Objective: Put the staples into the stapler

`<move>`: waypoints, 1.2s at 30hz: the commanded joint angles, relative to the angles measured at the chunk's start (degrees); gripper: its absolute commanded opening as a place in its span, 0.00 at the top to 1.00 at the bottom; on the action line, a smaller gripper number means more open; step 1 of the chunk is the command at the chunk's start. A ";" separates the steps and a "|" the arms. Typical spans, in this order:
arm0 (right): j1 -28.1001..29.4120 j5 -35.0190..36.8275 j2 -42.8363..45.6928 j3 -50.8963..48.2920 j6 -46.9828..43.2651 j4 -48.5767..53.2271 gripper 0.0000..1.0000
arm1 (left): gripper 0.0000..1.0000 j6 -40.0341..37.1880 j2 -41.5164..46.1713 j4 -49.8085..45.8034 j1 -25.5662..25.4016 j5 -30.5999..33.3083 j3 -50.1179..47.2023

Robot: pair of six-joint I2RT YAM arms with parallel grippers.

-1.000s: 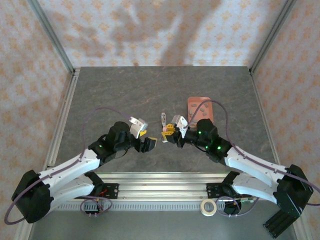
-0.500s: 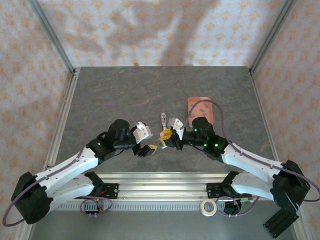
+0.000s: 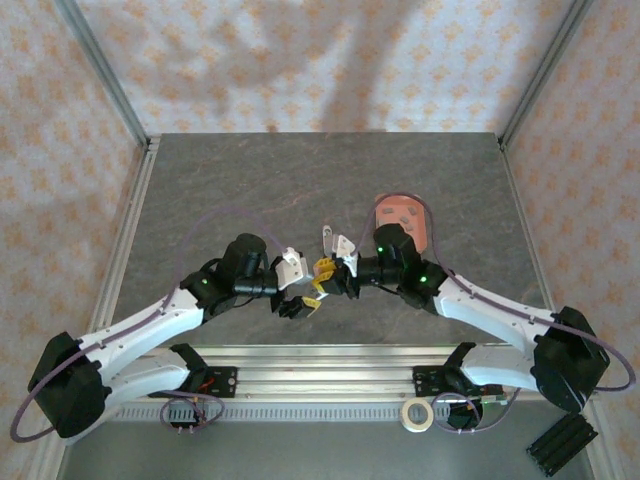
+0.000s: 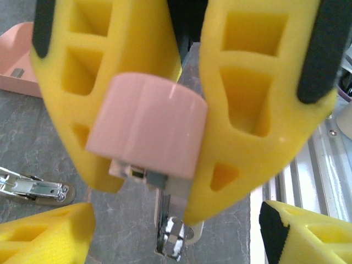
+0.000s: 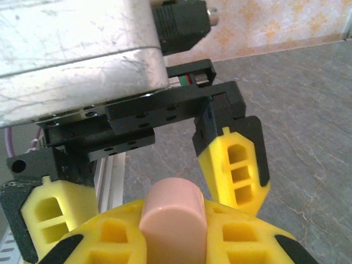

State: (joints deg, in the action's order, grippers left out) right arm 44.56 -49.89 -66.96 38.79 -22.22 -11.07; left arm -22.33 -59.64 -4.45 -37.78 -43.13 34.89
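Observation:
The stapler (image 4: pixel 146 124), a stubby pale pink body, is clamped between the yellow fingers (image 4: pixel 253 110) of my right gripper (image 3: pixel 325 272). A slim silver channel (image 4: pixel 170 236) sticks out of its lower end. In the right wrist view the stapler (image 5: pixel 173 220) rises between that gripper's own shut jaws (image 5: pixel 173 242). My left gripper (image 3: pixel 300 302) faces it, open, with its fingers either side of the channel and not touching. A small grey staples strip (image 4: pixel 17 72) lies in the pink tray. A separate silver metal part (image 4: pixel 33 190) lies flat on the table.
The salmon-pink tray (image 3: pixel 400 212) sits at the right of centre, partly under the right arm. The silver part (image 3: pixel 326 237) lies just behind the two grippers. Aluminium rails (image 3: pixel 320 360) run along the near edge, with a tape roll (image 3: pixel 416 414) beyond them.
The right gripper has carried the stapler left and nearer. The left gripper has swung in below it, so the two now meet at the table's centre.

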 commanded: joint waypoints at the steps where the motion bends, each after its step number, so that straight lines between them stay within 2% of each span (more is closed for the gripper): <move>1: -0.26 -3.82 -0.56 2.69 -1.44 -0.28 0.80 | 0.24 0.94 -1.03 4.16 -0.28 -3.05 0.61; 3: -0.26 -4.39 -0.56 3.04 -1.55 -0.39 0.80 | 0.25 1.12 -1.36 4.55 -0.35 -3.78 0.61; 6: -0.26 -5.35 -2.27 3.98 -1.74 -0.36 0.80 | 0.38 0.64 -1.12 4.54 -0.37 -4.40 0.38; 10: -0.26 -6.22 -2.99 4.63 -1.93 -0.37 0.80 | 0.45 0.26 -0.50 4.39 -0.36 -5.35 0.26; 15: -0.28 -6.62 -3.36 4.89 -1.73 -0.74 0.80 | 0.46 0.62 -0.22 5.47 -0.37 -6.07 -0.25; 24: -0.26 -6.25 -2.94 4.73 -1.26 -1.71 0.79 | 0.60 4.38 -0.57 11.41 -0.45 -5.13 -2.50; 28: -0.26 -5.65 -2.33 4.33 -1.11 -1.61 0.79 | 0.66 4.49 0.15 10.72 -0.45 -3.09 -2.95; 32: -0.24 -3.96 -1.35 3.45 -0.90 -1.62 0.74 | 0.71 5.20 1.77 10.51 -0.45 -0.30 -4.02; 36: -0.27 -1.09 0.03 2.06 0.18 -2.16 0.62 | 0.72 7.25 2.85 8.32 -0.49 4.46 -4.26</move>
State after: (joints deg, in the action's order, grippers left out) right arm 44.42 -53.69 -69.52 41.36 -22.70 -10.85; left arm -16.88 -58.19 3.81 -37.89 -43.38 31.05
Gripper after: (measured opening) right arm 0.368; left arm 0.283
